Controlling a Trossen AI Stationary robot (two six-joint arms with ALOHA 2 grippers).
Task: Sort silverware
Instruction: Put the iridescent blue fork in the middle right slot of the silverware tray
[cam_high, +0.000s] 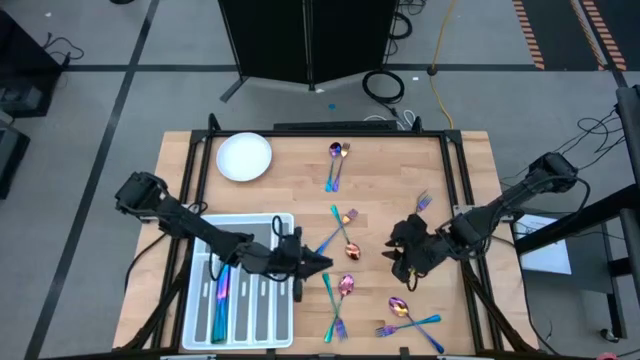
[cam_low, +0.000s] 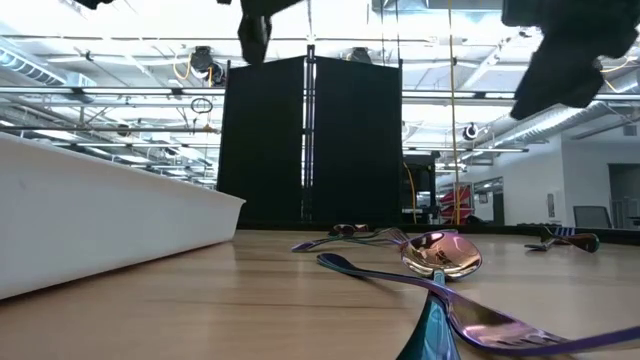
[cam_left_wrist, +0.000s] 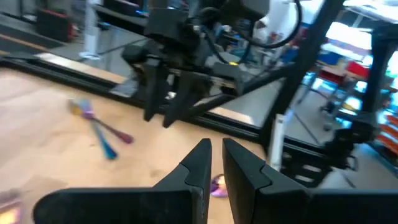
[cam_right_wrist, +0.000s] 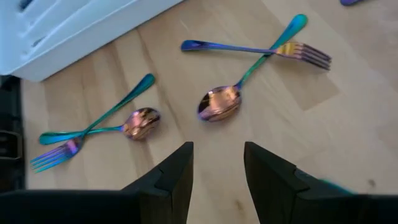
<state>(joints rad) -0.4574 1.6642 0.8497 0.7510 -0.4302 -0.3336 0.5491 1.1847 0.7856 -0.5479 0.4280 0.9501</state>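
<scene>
The silverware (cam_high: 345, 245) lies scattered in crossed pairs over the centre and lower right of the worktop (cam_high: 290, 195). It looks thin, stiff, light and slick, best pinched mid-handle. The left gripper (cam_high: 318, 263) is nearly clenched and empty; the right gripper (cam_high: 405, 268) hangs released.
</scene>
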